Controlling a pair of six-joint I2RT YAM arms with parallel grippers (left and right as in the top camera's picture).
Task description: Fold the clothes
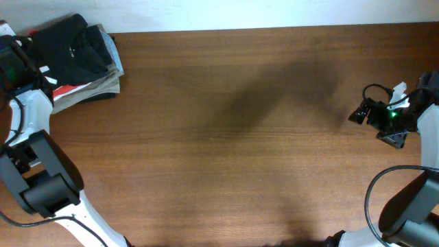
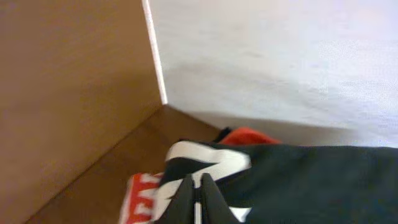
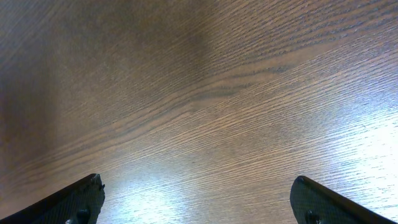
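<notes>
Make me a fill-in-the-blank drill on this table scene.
The dark T-shirt lies at the table's far-left ___.
Under it peeks a shirt coloured ___.
The right tool is ___ above plain wood.
The left tool is ___, its tips above the T-shirt.
Missing: corner; red; open; shut.

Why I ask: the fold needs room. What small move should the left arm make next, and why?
Probably drag the dark green-black soft T-shirt with white block letters toward the bare middle of the brown wooden table. The left gripper looks shut on its fabric, the shirt sits bunched in the far corner, and the right gripper hangs open over bare wood.
</notes>
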